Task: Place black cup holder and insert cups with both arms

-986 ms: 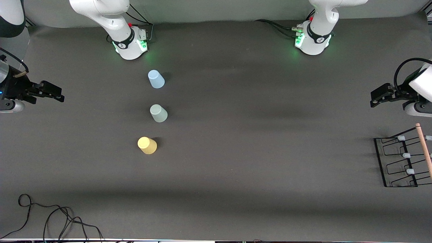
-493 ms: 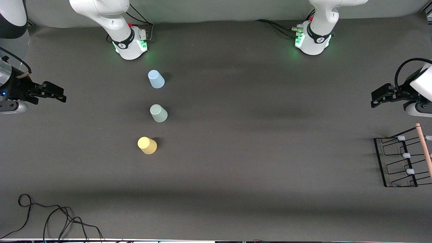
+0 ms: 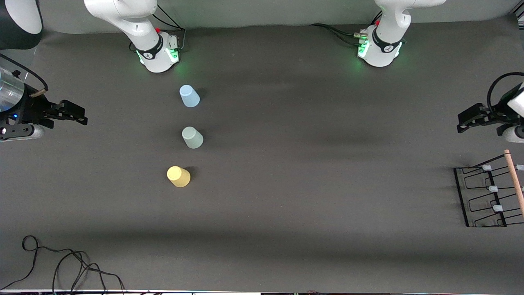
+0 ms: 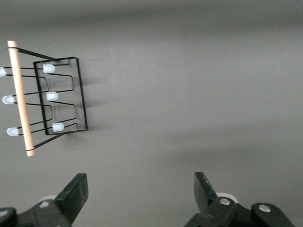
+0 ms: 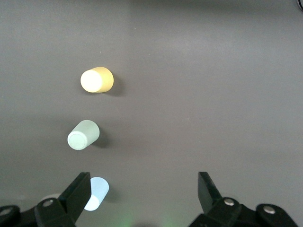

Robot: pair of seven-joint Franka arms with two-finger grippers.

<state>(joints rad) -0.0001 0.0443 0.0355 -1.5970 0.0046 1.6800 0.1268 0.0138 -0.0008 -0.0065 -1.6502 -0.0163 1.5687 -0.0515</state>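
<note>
Your left gripper (image 3: 464,124): spread, empty, near thin black wire cup holder (image 3: 487,196) | your right gripper (image 3: 80,116): spread, empty | three plastic cups (image 3: 191,137) stand upside-down.

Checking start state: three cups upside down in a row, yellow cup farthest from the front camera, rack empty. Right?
Not quite. The yellow cup is nearest the front camera; the light blue cup is farthest, as the front view shows. The rest holds: cups upside down, rack empty.
</note>
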